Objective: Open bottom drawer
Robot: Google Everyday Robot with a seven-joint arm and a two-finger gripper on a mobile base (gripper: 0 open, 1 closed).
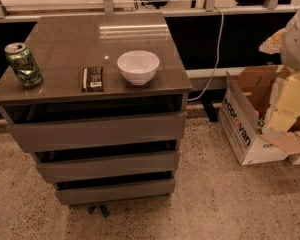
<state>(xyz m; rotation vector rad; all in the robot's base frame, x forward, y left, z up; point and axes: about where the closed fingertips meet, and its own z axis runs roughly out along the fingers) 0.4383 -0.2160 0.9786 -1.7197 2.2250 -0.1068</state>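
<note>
The grey-brown cabinet (105, 39) stands on the speckled floor with three handleless drawer fronts. The bottom drawer (115, 191) is the lowest and smallest slab, with a dark gap above it. The middle drawer front (107, 166) and the tall top drawer front (97, 132) sit above it, each with a dark gap over it too. My gripper is partly in view. Only a pale rounded part of it shows at the right edge, well away from the cabinet.
On the cabinet top are a green can (23, 64) at the left, a dark flat packet (93, 79) and a white bowl (138, 66). An open cardboard box (242, 129) stands on the floor at the right. A cable (214, 59) hangs behind.
</note>
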